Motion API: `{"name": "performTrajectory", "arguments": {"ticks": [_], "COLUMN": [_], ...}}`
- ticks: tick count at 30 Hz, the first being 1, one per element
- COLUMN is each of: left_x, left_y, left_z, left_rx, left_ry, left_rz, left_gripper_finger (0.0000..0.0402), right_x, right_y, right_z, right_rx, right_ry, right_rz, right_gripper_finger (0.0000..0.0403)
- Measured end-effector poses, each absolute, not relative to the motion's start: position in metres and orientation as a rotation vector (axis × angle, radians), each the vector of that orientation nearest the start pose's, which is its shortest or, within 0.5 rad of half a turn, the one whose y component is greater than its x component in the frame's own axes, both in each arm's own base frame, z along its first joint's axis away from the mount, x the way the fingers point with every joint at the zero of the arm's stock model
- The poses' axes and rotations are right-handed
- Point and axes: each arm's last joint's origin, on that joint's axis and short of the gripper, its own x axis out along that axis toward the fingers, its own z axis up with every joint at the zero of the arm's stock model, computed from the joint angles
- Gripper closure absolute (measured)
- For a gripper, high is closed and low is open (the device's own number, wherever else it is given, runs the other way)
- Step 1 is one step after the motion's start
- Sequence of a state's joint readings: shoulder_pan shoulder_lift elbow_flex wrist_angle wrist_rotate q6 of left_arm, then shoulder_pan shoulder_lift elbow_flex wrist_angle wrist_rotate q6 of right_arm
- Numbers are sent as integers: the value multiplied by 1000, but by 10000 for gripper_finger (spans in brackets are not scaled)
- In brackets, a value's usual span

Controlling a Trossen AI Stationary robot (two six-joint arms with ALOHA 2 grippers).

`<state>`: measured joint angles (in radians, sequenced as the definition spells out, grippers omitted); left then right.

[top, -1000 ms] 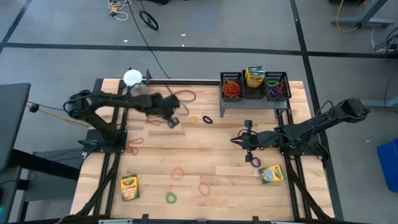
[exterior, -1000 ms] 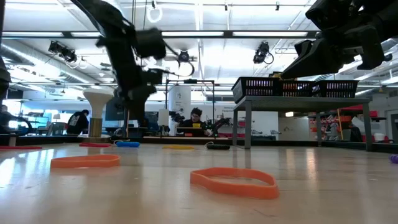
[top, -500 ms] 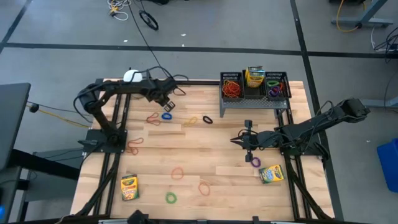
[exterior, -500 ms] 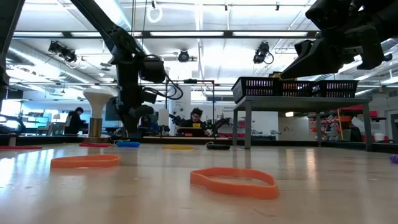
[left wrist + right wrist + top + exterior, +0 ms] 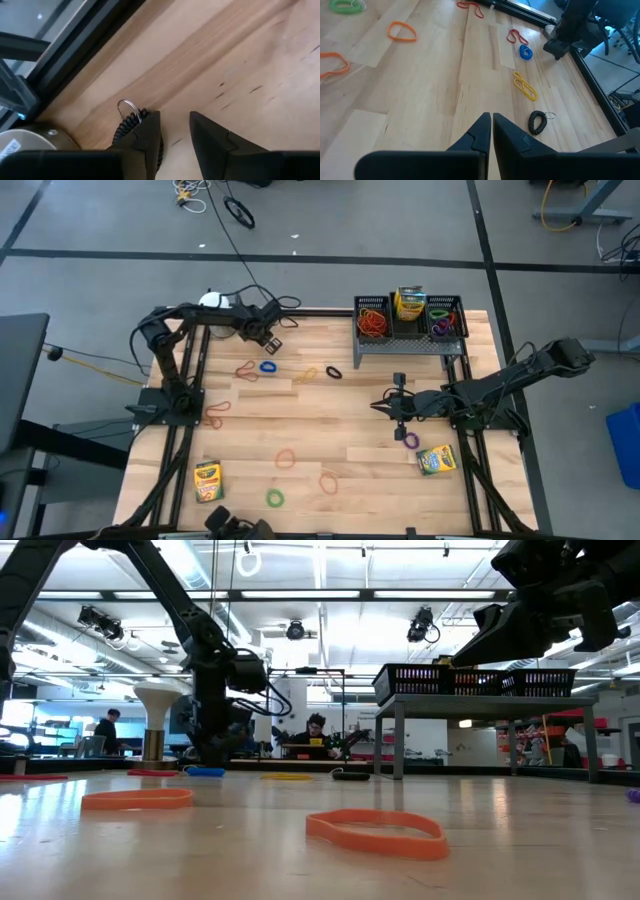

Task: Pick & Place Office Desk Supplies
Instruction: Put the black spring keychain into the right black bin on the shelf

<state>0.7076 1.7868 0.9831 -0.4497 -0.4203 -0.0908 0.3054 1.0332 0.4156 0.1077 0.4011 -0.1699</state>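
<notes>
Rubber bands lie scattered on the wooden table: a blue one (image 5: 268, 366), a red one (image 5: 245, 370), a yellow one (image 5: 307, 374), a purple one (image 5: 410, 440), orange ones (image 5: 286, 458) and a green one (image 5: 275, 498). Crayon boxes lie at the near left (image 5: 208, 480) and near right (image 5: 436, 460); another stands in the rack (image 5: 408, 302). My left gripper (image 5: 175, 135) is open over bare wood by the table's far edge (image 5: 266, 334). A black coil with a metal ring (image 5: 128, 116) shows beside one of its fingers. My right gripper (image 5: 491, 120) hangs shut above the table's right half (image 5: 378, 408), holding nothing. My left gripper has nothing between its open fingers. The black coil's ring end (image 5: 131, 107) lies close against the outer side of one finger (image 5: 150, 131). I cannot tell whether they touch.
The black wire-mesh rack (image 5: 410, 338) stands on legs at the far right, with bands in its compartments. A white round-topped object (image 5: 210, 302) stands at the far left corner, close to my left gripper. Another black coil (image 5: 333, 371) lies mid-table. Bare wood fills the centre.
My left gripper has moved from above the blue and red bands toward the table's far edge and the white round-topped object. The blue band lies uncovered where the gripper was. My right arm has kept still.
</notes>
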Motion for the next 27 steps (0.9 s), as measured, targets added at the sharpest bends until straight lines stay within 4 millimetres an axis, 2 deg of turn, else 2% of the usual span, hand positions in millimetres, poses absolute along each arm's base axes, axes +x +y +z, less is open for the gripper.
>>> {"name": "performTrajectory", "arguments": {"ticks": [6,21,27], "left_x": [234,228,227], "left_y": [207,204,208], "left_z": [140,141,141], "left_rx": [-218,-222,-239], "left_ry": [1312,1386,1362], "left_rz": [1038,1026,1033], "left_gripper_finger": [287,286,286], "right_x": [196,196,196], "right_y": [50,50,50], "right_z": [191,191,191], "right_rx": [-343,-343,-343], "right_ry": [487,487,487], "right_rz": [-53,-53,-53], "right_gripper_finger": [375,375,375]}}
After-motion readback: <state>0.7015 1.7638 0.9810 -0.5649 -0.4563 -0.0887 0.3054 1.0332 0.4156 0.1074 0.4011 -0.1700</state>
